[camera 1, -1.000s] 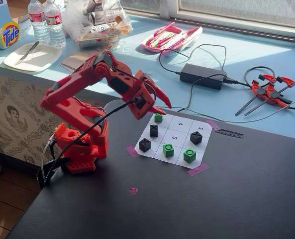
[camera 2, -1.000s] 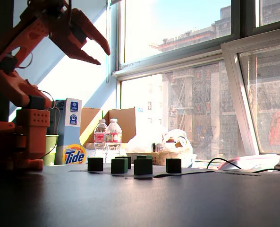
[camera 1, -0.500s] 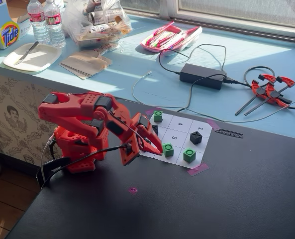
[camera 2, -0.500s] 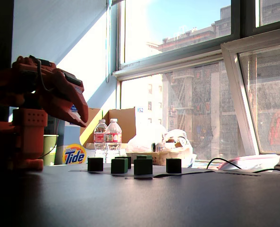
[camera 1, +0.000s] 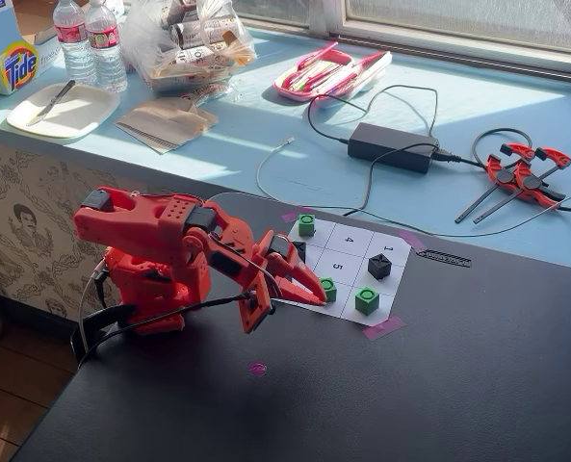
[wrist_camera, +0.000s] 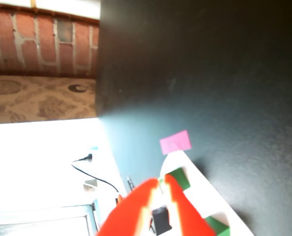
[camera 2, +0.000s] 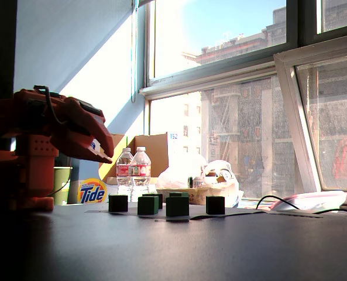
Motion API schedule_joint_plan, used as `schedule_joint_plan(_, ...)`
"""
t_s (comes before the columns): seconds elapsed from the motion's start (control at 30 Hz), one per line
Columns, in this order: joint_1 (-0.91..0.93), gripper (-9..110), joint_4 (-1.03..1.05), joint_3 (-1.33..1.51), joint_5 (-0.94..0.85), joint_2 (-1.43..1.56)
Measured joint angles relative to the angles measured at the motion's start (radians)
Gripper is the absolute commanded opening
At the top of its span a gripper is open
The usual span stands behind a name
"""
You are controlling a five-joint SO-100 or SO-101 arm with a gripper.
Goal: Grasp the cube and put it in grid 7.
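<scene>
In a fixed view the white paper grid [camera 1: 348, 239] lies on the black table. A green cube [camera 1: 307, 225] sits in its far left corner cell, grid 7 [camera 1: 321, 232]. Another green cube [camera 1: 367, 300] sits at the near corner. A third [camera 1: 329, 287] is partly hidden by my red gripper [camera 1: 314, 295], which hangs low over the grid's left side. The gripper is shut and holds nothing. In the wrist view the gripper [wrist_camera: 160, 181] has its fingertips together, with a green cube [wrist_camera: 178, 178] just beyond them.
Black cubes [camera 1: 379, 267] also stand on the grid, one [camera 1: 298, 249] half hidden behind the arm. Pink tape [camera 1: 382, 327] holds the paper's corners. Behind it, a power brick [camera 1: 393, 146] with cables and red clamps [camera 1: 522, 171] lie on the blue sill. The table edge runs left of the arm's base [camera 1: 155, 289].
The arm has folded down from its raised pose above grid 7. The gripper, open a second ago, is now shut and low by the grid's left side. The cubes have not moved.
</scene>
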Motion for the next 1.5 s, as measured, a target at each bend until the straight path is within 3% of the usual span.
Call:
schedule_joint_plan(0.73,0.014,0,0.377,0.000,0.012,0.098)
schedule_joint_plan(1.5,0.026,0,0.396,0.000,0.028,0.098)
